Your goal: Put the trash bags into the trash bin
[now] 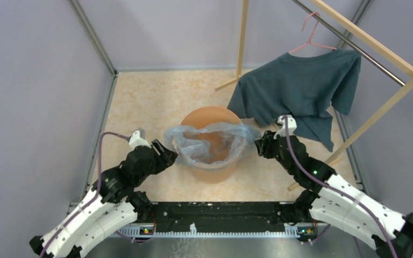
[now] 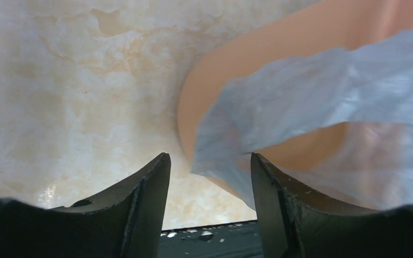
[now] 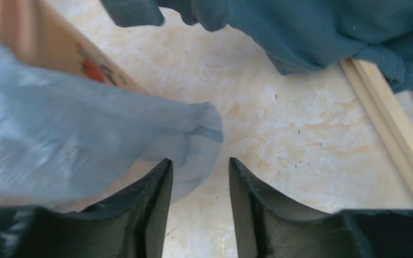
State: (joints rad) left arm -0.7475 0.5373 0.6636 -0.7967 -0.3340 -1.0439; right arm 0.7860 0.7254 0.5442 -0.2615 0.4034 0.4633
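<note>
Trash bag [image 1: 211,141] is seen draped over the mouth of the trash bin [image 1: 209,174], its pale film opened wide and sagging inside. The bin's far rim is not covered. Left gripper [image 1: 172,156] is placed at the bag's left edge, right gripper [image 1: 257,144] at its right edge. In both wrist views the fingers are spread, with a fold of film hanging into the gap but not clamped.

Step in hand is judged to be seating the bag's hem over the rim. To do it well:
- Each fold is best taken deep between the pads before closing, so the thin film is not lost.
- Both edges are best drawn outward and down together, evenly, so the bin is not tipped or dragged.
- Film is expected to slip and tear easily, so gentle tension is advised.
- T-shirt [image 1: 296,86], hanging just behind the right gripper, is to be kept out of the pinch.
</note>
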